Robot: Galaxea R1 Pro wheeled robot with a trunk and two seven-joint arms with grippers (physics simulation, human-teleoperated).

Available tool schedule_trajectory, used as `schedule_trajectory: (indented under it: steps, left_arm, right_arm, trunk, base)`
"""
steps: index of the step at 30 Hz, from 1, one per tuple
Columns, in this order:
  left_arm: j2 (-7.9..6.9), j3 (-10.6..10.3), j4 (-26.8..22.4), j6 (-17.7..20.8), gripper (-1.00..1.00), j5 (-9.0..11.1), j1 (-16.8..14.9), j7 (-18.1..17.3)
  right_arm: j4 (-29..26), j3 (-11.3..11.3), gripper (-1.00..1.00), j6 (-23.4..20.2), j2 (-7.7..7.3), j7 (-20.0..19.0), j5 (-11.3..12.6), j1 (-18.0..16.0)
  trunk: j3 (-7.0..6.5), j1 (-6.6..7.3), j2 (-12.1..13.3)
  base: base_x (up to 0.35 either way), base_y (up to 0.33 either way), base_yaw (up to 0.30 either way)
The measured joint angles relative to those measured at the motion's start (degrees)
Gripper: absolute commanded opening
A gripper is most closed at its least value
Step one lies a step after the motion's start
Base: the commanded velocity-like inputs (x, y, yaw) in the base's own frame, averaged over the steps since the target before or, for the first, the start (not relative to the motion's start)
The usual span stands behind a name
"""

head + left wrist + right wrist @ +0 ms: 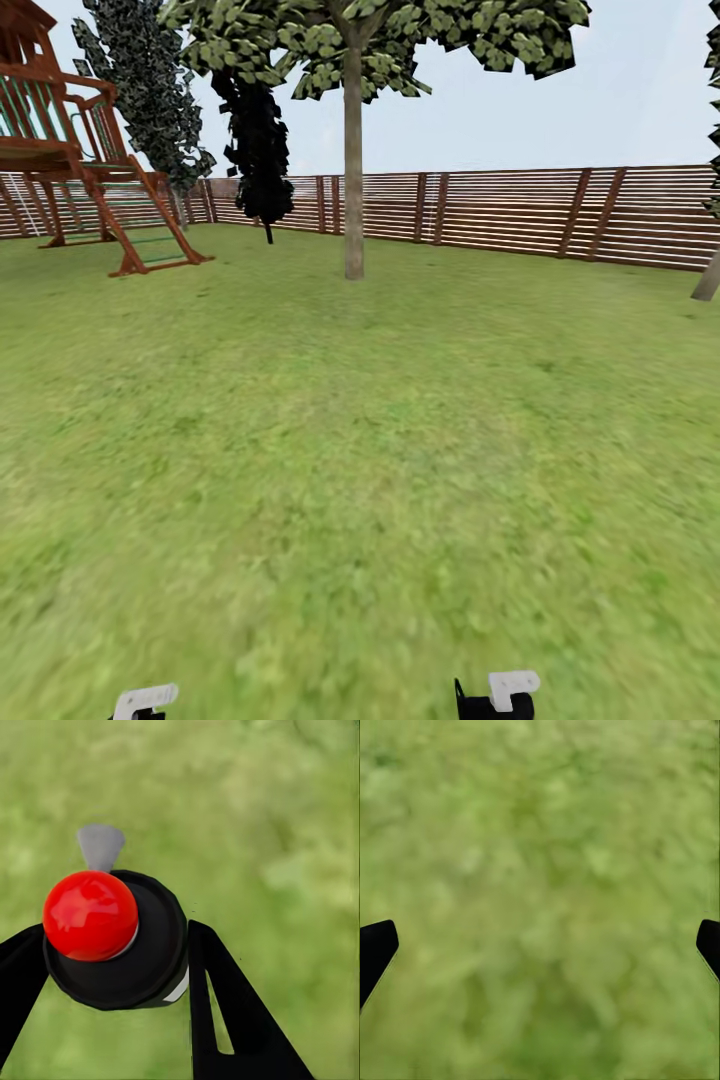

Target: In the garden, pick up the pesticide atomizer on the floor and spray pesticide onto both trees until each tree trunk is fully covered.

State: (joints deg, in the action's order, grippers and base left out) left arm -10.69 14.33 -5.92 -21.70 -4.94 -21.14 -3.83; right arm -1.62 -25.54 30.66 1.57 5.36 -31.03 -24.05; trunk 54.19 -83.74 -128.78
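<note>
1. The pesticide atomizer (pixel 120 941) sits between the two black fingers (pixel 232 1012) of the left gripper (pixel 112 967), seen from above in the left wrist view: a round red top on a black body, with a small grey nozzle pointing away from the camera. Both fingers press against the sides of the bottle, so the left gripper is clamped on it.

2. Below the held atomizer there is only blurred green grass (pixel 285 810).

3. The right gripper (pixel 540 945) holds nothing; its two dark fingertips (pixel 375 949) stand wide apart at opposite edges of the right wrist view, with bare lawn between them.

4. In the head view, small white and black parts of both arms show at the near edge: the left arm's piece (pixel 145 700) at near left, the right arm's piece (pixel 500 695) at near right.

5. The lawn (pixel 360 450) stretches from the robot to a brown slatted fence (pixel 520 210) at the far side.

6. One tree (pixel 352 40) stands far ahead, slightly left of centre, well apart from both grippers; its straight pale tree trunk (pixel 353 170) rises from the grass in front of the fence.

7. A second pale trunk (pixel 707 278) leans in at the far right edge.

8. A narrow near-black tree (pixel 258 140) stands left of the central tree, and a wooden play frame (pixel 80 170) with a ladder stands at far left.
</note>
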Motion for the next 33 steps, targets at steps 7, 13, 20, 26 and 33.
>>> schedule_trajectory:
  steps: [7,13,20,26,33]
  left_arm:
    - [-0.03,0.03,0.00,0.00,-1.00,0.01,0.00,0.00]
    - [-0.03,0.03,-0.01,0.00,-1.00,0.01,0.00,0.00]
    - [-0.03,0.01,-0.01,0.00,-1.00,0.03,0.00,0.00]
    - [-0.03,0.01,0.00,0.00,-1.00,0.02,0.00,0.00]
    - [-0.03,0.04,-0.01,0.05,-1.00,0.01,0.00,0.00]
  right_arm:
    - [0.00,0.00,1.00,0.00,0.00,0.00,0.00,0.00]
    - [0.00,0.00,1.00,0.00,0.00,0.00,0.00,0.00]
    - [0.00,-0.02,1.00,0.00,0.00,0.00,0.00,0.00]
    - [0.00,-0.01,1.00,0.00,0.00,0.00,0.00,0.00]
    - [0.00,0.00,1.00,0.00,0.00,0.00,0.00,0.00]
  trunk:
    - [0.00,0.00,0.00]
    - [0.00,0.00,0.00]
    - [0.00,0.00,0.00]
    - [0.00,0.00,0.00]
    - [0.00,0.00,0.00]
  base:
    - [0.342,0.000,0.000]
    - [0.342,0.000,0.000]
    - [0.342,0.000,0.000]
    - [0.341,0.000,0.000]
    - [0.341,0.000,0.000]
